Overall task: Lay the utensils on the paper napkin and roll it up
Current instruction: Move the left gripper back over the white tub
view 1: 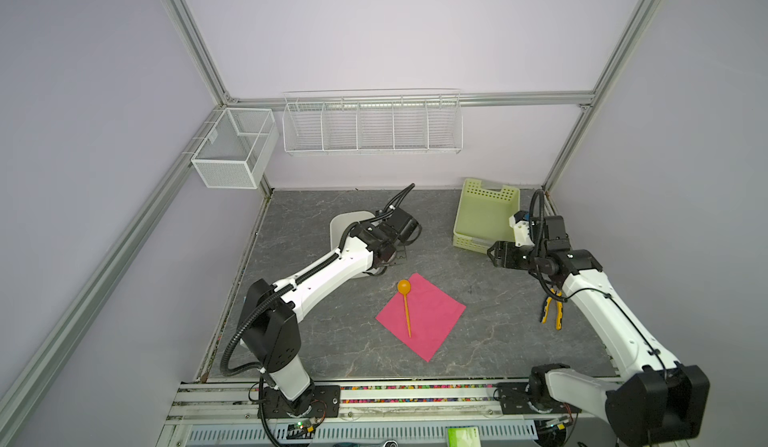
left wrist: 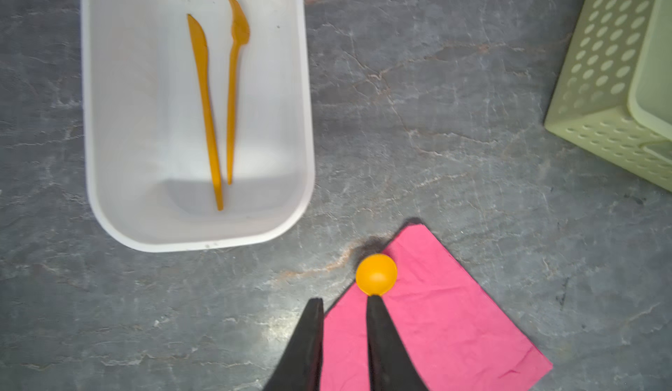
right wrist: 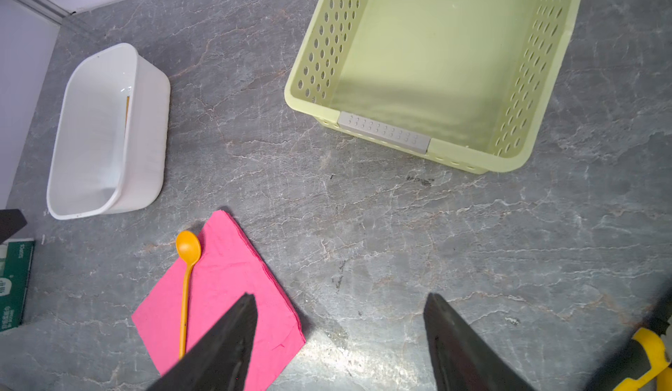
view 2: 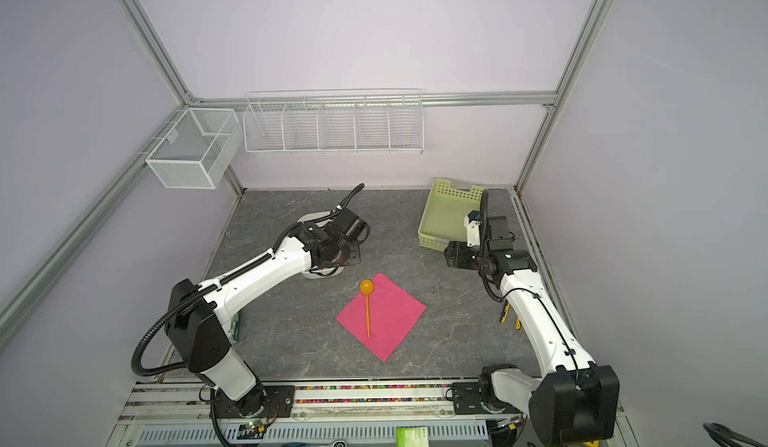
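Note:
The pink paper napkin [view 1: 434,320] [view 2: 392,320] lies flat on the grey table, turned like a diamond. An orange spoon [view 1: 405,299] [right wrist: 186,283] rests along its left part, the bowl [left wrist: 376,274] over the napkin's far-left edge. An orange knife [left wrist: 205,109] and fork [left wrist: 234,80] lie side by side in the white tub [left wrist: 87,116] [view 1: 345,224]. My left gripper [left wrist: 343,300] hovers above the spoon's neck, jaws a little apart and holding nothing. My right gripper [right wrist: 341,296] [view 1: 492,253] stands wide open and free, above bare table right of the napkin.
A pale green perforated basket [view 1: 486,216] [right wrist: 436,62] sits at the back right. Yellow-handled pliers [view 1: 552,312] lie under the right arm. A green-and-white box [right wrist: 14,280] lies by the table's left edge. White wire baskets [view 1: 372,124] hang on the walls.

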`<state>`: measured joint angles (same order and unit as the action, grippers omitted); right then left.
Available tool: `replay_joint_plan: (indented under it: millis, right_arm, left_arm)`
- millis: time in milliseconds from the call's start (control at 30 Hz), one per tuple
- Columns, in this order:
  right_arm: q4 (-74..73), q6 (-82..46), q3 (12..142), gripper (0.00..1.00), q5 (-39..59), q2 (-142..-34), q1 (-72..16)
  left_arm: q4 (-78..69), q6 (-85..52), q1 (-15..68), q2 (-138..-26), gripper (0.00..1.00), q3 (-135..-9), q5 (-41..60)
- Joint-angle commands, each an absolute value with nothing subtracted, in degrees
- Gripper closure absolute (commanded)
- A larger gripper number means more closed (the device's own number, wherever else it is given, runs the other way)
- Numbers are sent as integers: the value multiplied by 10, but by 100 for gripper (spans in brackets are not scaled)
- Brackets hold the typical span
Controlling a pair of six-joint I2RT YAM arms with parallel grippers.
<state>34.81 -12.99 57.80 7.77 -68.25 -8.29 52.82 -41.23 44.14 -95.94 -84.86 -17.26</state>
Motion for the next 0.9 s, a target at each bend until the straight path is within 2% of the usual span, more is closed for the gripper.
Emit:
replay_joint_plan:
  millis: [0, 200, 467, 867]
  right_arm:
    - [332, -166, 568, 25, 67, -691, -108]
    - [342, -188, 590, 25, 22, -722, -170]
    - [343, -200, 597, 25, 13, -740, -189]
    - [360, -191, 616, 25, 10, -750, -195]
  left_arm:
    - [545, -367, 406, -943, 77, -838, -154]
    - [534, -329, 336, -952, 78, -833, -124]
    - [521, -293, 256, -991, 81, -842, -102]
    - [502, -282, 219, -1093, 81, -894, -63]
